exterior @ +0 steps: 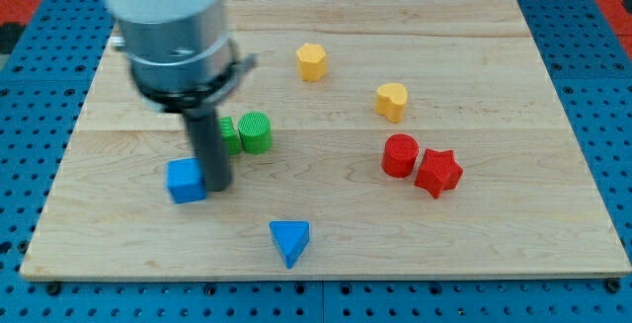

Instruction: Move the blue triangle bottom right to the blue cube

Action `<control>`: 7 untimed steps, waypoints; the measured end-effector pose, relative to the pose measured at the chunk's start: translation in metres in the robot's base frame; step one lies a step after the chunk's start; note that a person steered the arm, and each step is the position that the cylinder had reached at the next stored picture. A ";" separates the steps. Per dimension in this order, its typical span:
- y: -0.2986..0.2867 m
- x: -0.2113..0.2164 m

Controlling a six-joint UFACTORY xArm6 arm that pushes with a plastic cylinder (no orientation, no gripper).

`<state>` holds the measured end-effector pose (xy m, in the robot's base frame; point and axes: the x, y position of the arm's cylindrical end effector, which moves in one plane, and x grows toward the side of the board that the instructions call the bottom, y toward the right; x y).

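Eight blocks lie on the wooden board [513,76] in the camera view. My tip [219,187] is a bare rod with nothing to open or close; it stands touching the right side of the blue cube [185,181]. The blue triangle [289,241] sits well apart, toward the view's bottom right of that cube. I judge the tip should leave the cube undisturbed, circle behind the triangle, and push gently.
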<state>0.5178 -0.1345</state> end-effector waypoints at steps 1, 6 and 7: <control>-0.039 0.003; 0.197 0.067; 0.179 0.077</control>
<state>0.5944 0.0444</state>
